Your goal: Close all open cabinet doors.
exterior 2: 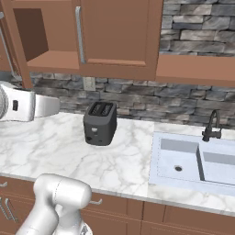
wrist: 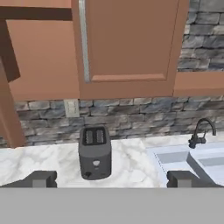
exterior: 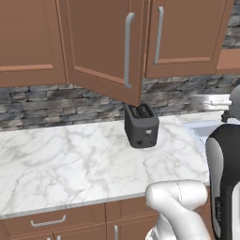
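One reddish-brown cabinet door [exterior: 101, 44] with a long silver bar handle stands swung out over the counter, above the toaster. Its cabinet's inside [exterior 2: 34, 41] shows open, with a bare shelf. The cabinet door [exterior: 187, 30] to its right is flat against the frame; it is also seen as the closed door [exterior 2: 117, 30] and the closed door [wrist: 129, 41]. The open door's edge [wrist: 8, 113] shows at the left of the hand view. My gripper [wrist: 113, 179] is open, nothing between its fingertips [wrist: 43, 178], well back from the cabinets and facing the toaster.
A dark two-slot toaster [exterior: 140, 125] stands on the marble counter [exterior: 61, 159] against the stone backsplash. A sink [exterior 2: 195, 160] with a black faucet [exterior 2: 212, 125] lies to the right. Drawer fronts [exterior: 49, 221] run under the counter edge.
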